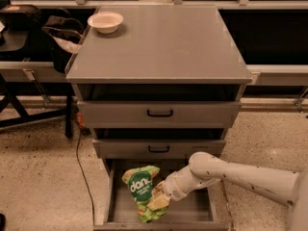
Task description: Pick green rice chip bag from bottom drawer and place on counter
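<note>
My pale, jointed arm [240, 174] comes in from the right side, low over the floor, and bends at the wrist down into the bottom drawer [195, 211], the lowest and deepest of the 3 grey cabinet drawers, which stands pulled out. My gripper [158, 202] is inside this drawer, a little left of its middle. Its 2 tan fingers are pressed together on the right lower part of the green rice chip bag [140, 189], a small crinkled light-green snack bag with a dark green round logo. The bag stands tilted in the drawer, with its top near the middle drawer and its bottom close to the low front edge.

Just above my wrist is the middle grey drawer [192, 148] with a black handle, and over it the top grey drawer [202, 113], also with a black handle. Both stick out a little over the back part of the bottom drawer.

The counter [159, 47], the flat grey top of the cabinet, carries 1 small cream round bowl [105, 20] at its far left corner. A black cable [81, 162] hangs down on the left side of the cabinet to the speckled floor [38, 186]. To the right of the bag, the drawer bottom is bare grey under my arm.
</note>
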`<state>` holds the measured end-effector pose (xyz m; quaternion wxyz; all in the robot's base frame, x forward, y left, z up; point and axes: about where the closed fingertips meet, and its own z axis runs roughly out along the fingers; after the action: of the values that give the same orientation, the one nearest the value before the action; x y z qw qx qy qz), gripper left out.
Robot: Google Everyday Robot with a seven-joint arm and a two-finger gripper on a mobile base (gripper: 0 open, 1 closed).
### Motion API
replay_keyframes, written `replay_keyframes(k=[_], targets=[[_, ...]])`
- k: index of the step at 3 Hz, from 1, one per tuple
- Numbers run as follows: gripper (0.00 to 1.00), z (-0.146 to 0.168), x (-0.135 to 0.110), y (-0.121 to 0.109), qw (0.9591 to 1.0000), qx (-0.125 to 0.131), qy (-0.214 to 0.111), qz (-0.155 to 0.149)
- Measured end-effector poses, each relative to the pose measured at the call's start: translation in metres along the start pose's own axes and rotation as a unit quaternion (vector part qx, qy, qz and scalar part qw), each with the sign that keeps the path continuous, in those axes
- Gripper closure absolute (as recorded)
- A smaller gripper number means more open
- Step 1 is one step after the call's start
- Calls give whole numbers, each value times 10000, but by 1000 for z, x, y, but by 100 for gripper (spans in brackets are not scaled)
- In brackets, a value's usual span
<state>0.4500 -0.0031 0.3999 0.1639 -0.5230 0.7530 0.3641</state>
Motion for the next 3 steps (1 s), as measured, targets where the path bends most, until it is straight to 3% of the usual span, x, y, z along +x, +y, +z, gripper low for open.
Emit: replay_keyframes(k=[1,2,3], targets=[[100,-41,-42,49,9991,201,-99,-367],[100,-73,-73,76,9970,431,-145,-627],[100,-73,-73,76,9970,427,-147,-623]])
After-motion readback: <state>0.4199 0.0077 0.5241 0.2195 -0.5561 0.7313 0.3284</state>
